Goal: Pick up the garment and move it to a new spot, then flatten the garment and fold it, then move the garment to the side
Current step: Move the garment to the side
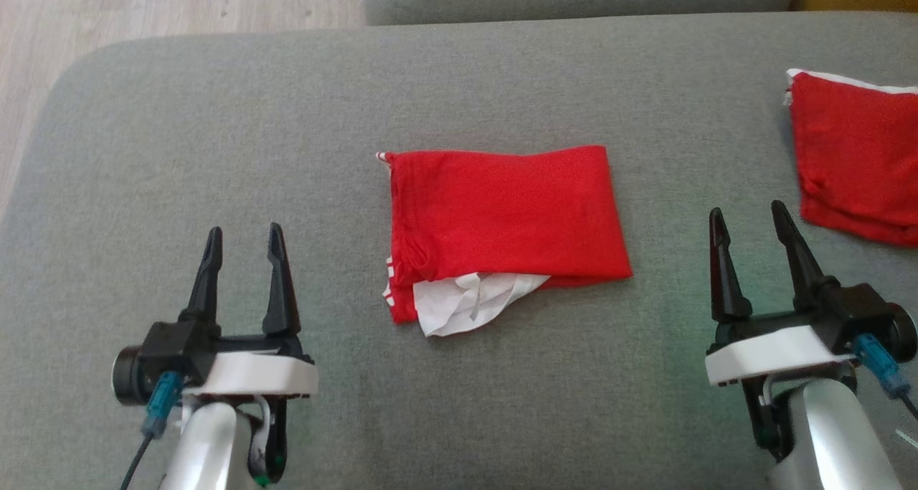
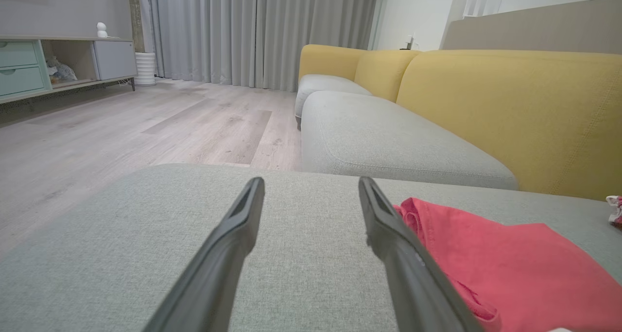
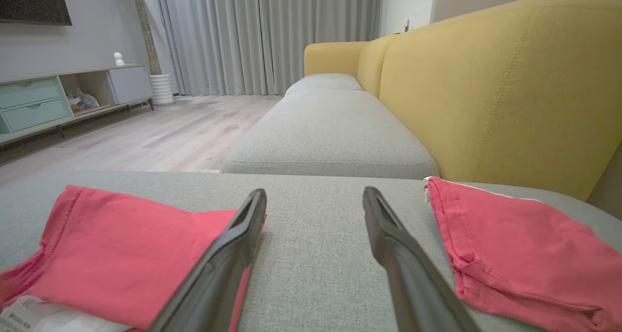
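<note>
On the grey seat cushion (image 1: 215,117), near its middle, the red garment (image 1: 502,217) lies folded into a rough rectangle – long side running left to right, with a white layer (image 1: 466,300) poking out from under its near edge and a bit of red-and-white striped trim along its left side. It lies flat on the cushion, and nothing touches it.

The left gripper (image 1: 244,230) hangs over bare cushion to the garment's left, near but apart from it, fingers spread wide and holding nothing. The right gripper (image 1: 747,209) stands on the other side, also wide and empty, between the garment and a second red cloth (image 1: 853,153) that lies at the cushion's right edge with a white strip along its far side. In the right wrist view the two red pieces flank the fingers – the garment on the left, the other cloth on the right.

Beyond the cushion are a pale wooden floor (image 1: 107,9) and another grey seat with a yellow backrest (image 3: 486,89).
</note>
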### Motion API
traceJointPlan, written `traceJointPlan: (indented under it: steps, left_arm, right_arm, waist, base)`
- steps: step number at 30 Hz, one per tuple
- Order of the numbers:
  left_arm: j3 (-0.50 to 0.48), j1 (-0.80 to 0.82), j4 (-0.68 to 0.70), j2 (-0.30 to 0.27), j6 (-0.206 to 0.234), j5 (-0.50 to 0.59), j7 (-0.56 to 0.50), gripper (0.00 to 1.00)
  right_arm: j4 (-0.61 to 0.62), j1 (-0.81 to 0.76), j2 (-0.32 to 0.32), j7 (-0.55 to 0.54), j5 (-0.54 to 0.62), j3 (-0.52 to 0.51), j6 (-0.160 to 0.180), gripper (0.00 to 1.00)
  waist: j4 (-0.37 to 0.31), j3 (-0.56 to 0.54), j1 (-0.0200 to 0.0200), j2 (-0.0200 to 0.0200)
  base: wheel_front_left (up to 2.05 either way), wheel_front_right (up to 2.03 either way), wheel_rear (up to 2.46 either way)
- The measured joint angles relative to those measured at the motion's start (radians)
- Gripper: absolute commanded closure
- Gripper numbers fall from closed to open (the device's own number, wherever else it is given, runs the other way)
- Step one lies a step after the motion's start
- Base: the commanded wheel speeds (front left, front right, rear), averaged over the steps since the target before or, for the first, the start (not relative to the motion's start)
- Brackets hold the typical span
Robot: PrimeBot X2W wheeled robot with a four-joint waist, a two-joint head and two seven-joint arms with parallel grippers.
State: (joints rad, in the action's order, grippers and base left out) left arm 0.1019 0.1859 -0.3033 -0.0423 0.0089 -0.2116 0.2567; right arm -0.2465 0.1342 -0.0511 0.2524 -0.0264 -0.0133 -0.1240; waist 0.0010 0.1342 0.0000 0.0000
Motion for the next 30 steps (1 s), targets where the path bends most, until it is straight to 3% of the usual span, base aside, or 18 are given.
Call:
traceJointPlan:
  steps: [7,14,20,27,28,29,30]
  left_arm:
    - [0.026,0.021,0.005,0.000,0.000,0.000,0.000,0.00]
    - [0.036,0.052,0.002,0.000,0.000,-0.010,0.000,0.00]
    - [0.056,0.061,-0.002,0.000,0.001,-0.020,0.000,0.00]
    - [0.057,0.064,-0.005,0.000,0.002,-0.021,0.000,0.00]
    - [0.056,0.064,-0.005,0.000,0.002,-0.021,0.000,0.00]
    - [0.056,0.064,-0.005,0.000,0.006,-0.021,0.000,0.00]
    - [0.056,0.064,-0.005,0.000,0.006,-0.021,0.000,0.00]
  right_arm:
    - [-0.064,0.072,0.000,-0.017,0.018,-0.001,0.000,0.00]
    - [-0.207,0.208,-0.001,-0.128,-0.038,0.028,0.000,0.00]
    - [-0.399,0.268,-0.003,-0.255,-0.051,0.061,0.000,0.00]
    - [-0.479,0.339,-0.012,-0.298,-0.051,0.119,0.000,0.00]
    - [-0.485,0.341,-0.012,-0.298,-0.051,0.124,0.000,0.18]
    - [-0.490,0.344,-0.012,-0.296,-0.052,0.129,0.000,0.62]
    - [-0.497,0.347,-0.012,-0.296,-0.052,0.136,0.000,1.00]
  waist:
    - [0.033,0.040,0.0001,0.0000]
    - [0.085,0.083,0.0001,0.0000]
    - [0.128,0.108,0.0002,0.0000]
    - [0.146,0.110,0.0000,0.0000]
    - [0.144,0.108,0.0000,0.0000]
    - [0.142,0.106,0.0000,0.0000]
    - [0.139,0.104,0.0001,0.0000]
  base:
    - [0.00,0.00,0.00]
    - [0.00,0.00,0.00]
    - [0.00,0.00,0.00]
    - [0.00,0.00,0.00]
    - [0.00,0.00,0.00]
    - [0.00,0.00,0.00]
    - [0.00,0.00,0.00]
